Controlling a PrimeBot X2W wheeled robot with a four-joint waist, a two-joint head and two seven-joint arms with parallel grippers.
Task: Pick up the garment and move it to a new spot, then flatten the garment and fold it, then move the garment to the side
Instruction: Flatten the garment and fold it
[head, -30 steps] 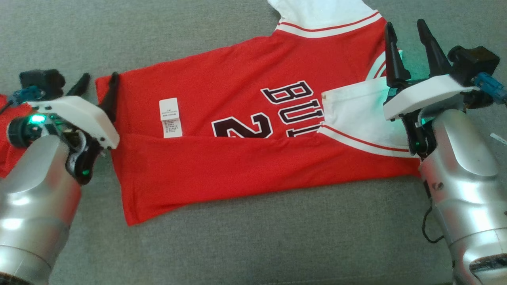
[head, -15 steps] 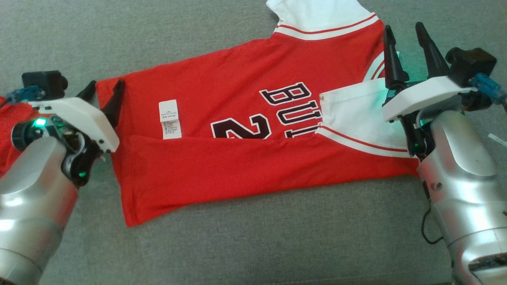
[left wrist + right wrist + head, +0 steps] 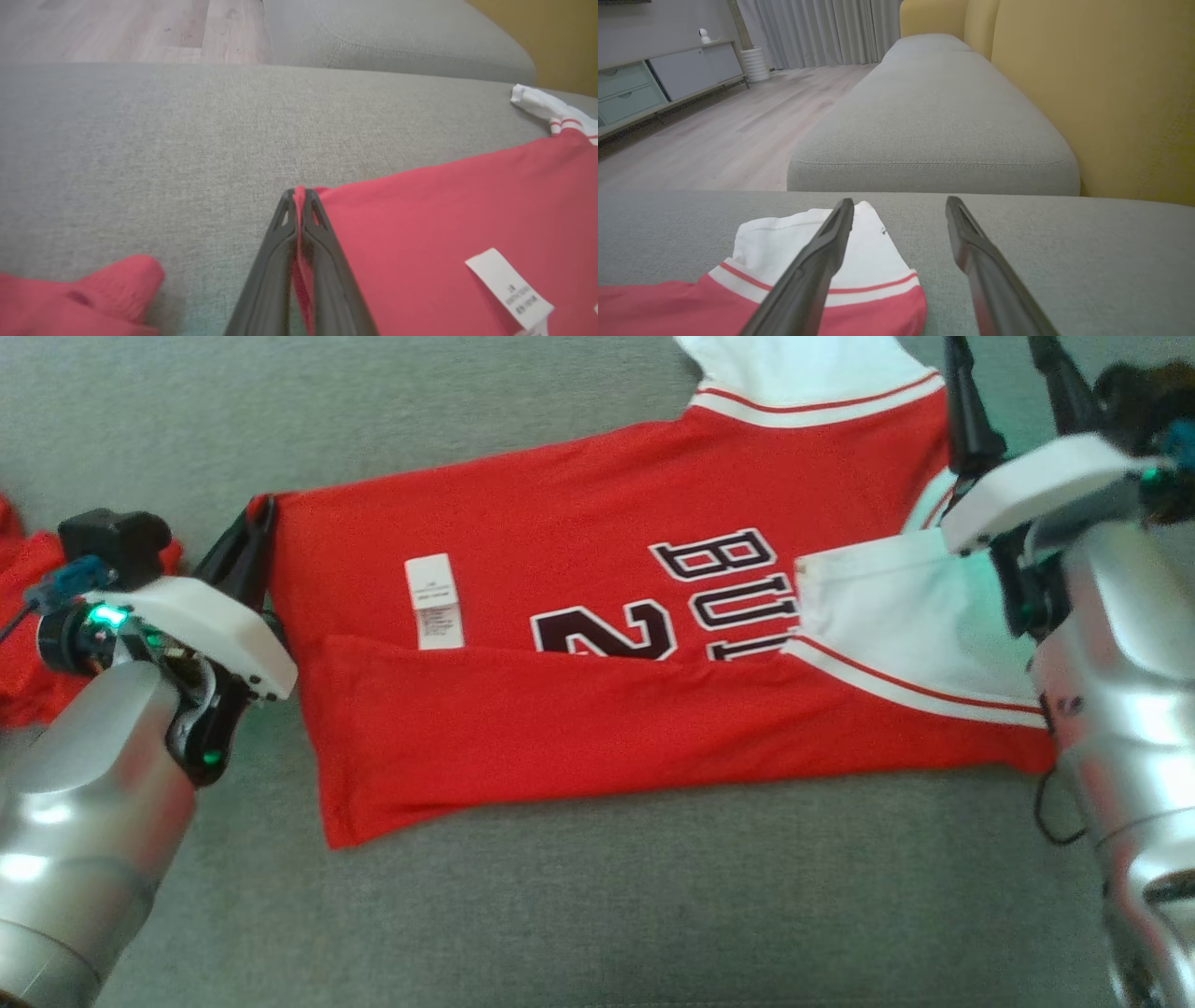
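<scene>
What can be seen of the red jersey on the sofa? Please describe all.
The red jersey lies flat on the grey sofa cushion, its near long edge folded over part of the dark-lettered print. The cloth looks like a thin knit. Its white sleeves have red stripes; one is folded inward. A white care label shows. The left pincer is shut on its corner.

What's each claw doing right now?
Left claw: closed on a corner of the red fabric jersey with white sleeves.
Right claw: open, holding nothing.
</scene>
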